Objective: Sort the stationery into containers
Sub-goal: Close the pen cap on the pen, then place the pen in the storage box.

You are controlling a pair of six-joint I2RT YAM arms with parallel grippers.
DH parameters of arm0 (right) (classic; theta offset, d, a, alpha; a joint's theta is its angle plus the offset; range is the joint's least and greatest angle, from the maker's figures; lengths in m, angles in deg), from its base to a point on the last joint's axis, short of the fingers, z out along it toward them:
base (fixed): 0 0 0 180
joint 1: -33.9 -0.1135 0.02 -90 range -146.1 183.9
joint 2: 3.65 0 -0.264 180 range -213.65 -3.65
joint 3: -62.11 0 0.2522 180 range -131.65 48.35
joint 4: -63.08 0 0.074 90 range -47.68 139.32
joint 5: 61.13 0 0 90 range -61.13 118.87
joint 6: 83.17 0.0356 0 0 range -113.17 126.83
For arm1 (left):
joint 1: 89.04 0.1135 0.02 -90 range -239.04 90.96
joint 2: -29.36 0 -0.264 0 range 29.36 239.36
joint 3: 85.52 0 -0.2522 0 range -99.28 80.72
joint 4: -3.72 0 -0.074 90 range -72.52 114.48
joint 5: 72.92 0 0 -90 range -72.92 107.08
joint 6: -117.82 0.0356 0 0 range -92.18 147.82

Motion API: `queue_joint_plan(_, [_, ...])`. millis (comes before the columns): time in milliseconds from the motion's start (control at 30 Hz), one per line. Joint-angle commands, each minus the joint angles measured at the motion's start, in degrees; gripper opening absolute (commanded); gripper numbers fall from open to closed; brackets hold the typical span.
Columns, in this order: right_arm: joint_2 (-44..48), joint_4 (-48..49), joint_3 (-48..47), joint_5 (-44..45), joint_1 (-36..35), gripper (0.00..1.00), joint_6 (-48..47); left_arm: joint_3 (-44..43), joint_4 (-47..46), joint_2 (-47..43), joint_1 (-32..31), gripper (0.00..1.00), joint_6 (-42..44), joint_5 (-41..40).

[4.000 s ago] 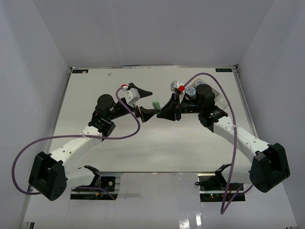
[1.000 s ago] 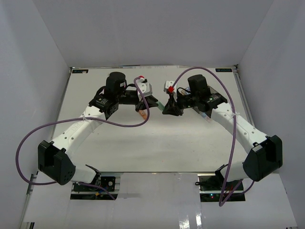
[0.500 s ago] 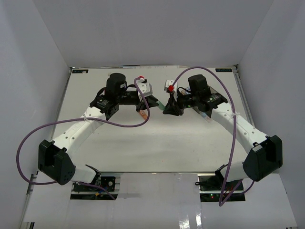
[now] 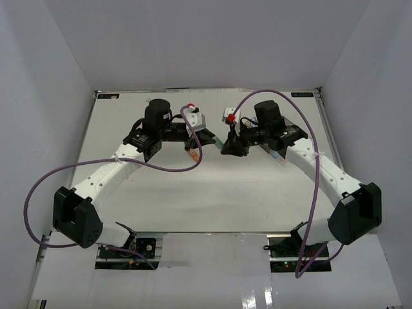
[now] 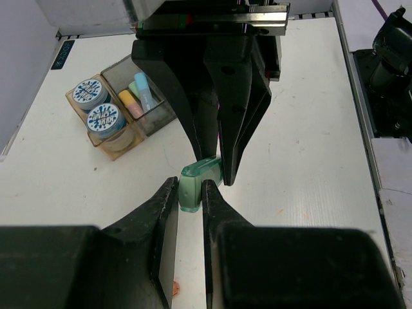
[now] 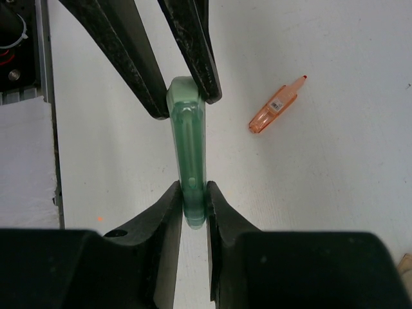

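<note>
A green translucent piece of stationery point(image 5: 196, 182) hangs over the table middle, held at both ends. My left gripper point(image 5: 190, 188) is shut on one end, and my right gripper point(image 6: 193, 193) is shut on the other end of the green piece point(image 6: 187, 138). In the top view the two grippers meet nose to nose at the green piece point(image 4: 219, 140). The containers point(image 5: 156, 114) stand behind, with two blue-and-white rolls point(image 5: 91, 94) in the amber tray and several pastel pieces point(image 5: 137, 95) in the grey one. An orange piece point(image 6: 275, 106) lies on the table.
The white table point(image 4: 212, 193) has walls on three sides. In the top view the right arm point(image 4: 302, 154) covers most of the containers. The orange piece point(image 4: 192, 153) lies just under the left wrist. A purple cable loops off each arm.
Four seconds ago the green piece was held by the right gripper alone, with the left gripper open close by; the left gripper has since closed on it. Over the last second almost nothing has moved.
</note>
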Motion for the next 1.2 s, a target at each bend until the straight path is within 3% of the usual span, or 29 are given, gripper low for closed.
queue_joint_plan(0, [4.11, 19.83, -7.53, -6.49, -0.68, 0.08, 2.77, 3.80, 10.90, 3.49, -4.19, 0.00, -1.63, 7.69])
queue_joint_plan(267, [4.11, 20.10, -7.70, -6.05, -0.68, 0.08, 2.78, 3.72, 12.74, 3.23, -4.37, 0.04, -1.02, 4.72])
queue_joint_plan(533, [4.99, 17.64, 2.47, -3.16, -0.59, 0.08, 1.11, -3.31, 8.81, -0.02, -4.28, 0.28, -4.27, -6.97])
queue_joint_plan(567, [5.17, 17.38, 4.15, -1.41, -0.59, 0.08, 0.93, -4.10, 7.74, -0.90, -4.28, 0.35, -4.53, -8.99])
queue_joint_plan(733, [6.49, 17.11, 12.68, 2.55, 1.16, 0.08, 1.81, -2.53, -2.62, -7.40, -2.70, 0.47, -6.90, -19.62])
queue_joint_plan(833, [6.84, 17.46, 15.94, 4.75, 3.18, 0.08, 3.74, -0.25, -6.41, -8.81, -0.95, 0.52, -9.62, -22.09])
queue_joint_plan(967, [6.93, 17.46, 17.79, 15.87, 6.26, 0.08, 9.53, 3.97, -9.40, -10.31, 0.90, 0.64, -14.63, -26.38])
queue_joint_plan(1033, [7.01, 17.11, 17.96, 21.34, 8.97, 0.08, 15.65, 7.57, -12.91, -11.10, 1.52, 0.75, -17.00, -30.17])
queue_joint_plan(1167, [8.59, 16.94, 19.28, 36.08, 15.30, 0.08, 27.25, 12.67, -14.33, -12.59, 2.31, 0.89, -24.64, -44.56])
